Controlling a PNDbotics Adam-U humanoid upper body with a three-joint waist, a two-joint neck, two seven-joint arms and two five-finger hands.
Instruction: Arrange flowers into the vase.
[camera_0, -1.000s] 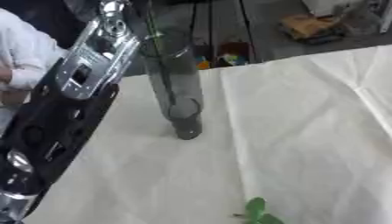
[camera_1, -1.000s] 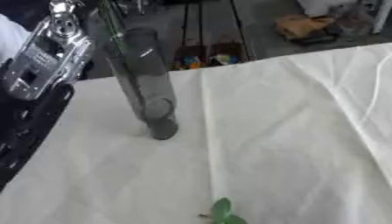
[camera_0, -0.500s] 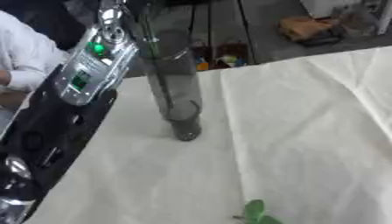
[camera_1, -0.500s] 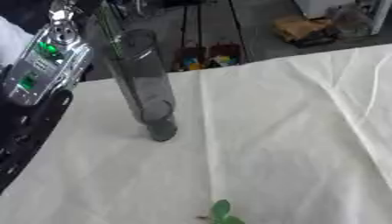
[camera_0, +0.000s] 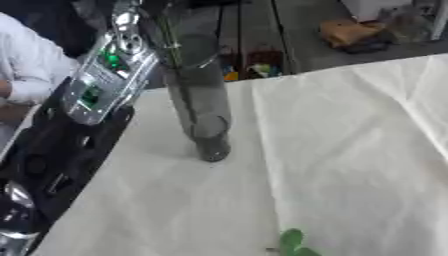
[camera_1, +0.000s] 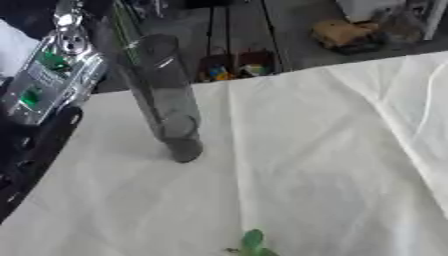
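Vase (camera_0: 199, 105) upright, upper centre-left on cloth (camera_0: 350, 150). Thin stem (camera_0: 171, 47) entering mouth, so insertion step. L arm (camera_0: 79, 115) along left edge; hand at top left, fingers can't tell. Leaf (camera_0: 293, 242) bottom centre: likely next pick.

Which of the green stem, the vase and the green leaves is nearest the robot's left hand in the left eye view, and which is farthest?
From the left hand, at the top left edge:
1. Green stem: right beside the hand, running down into the vase's mouth.
2. Vase: just right of and below the hand, standing on the white cloth.
3. Green leaves: at the bottom edge, clearly farthest.
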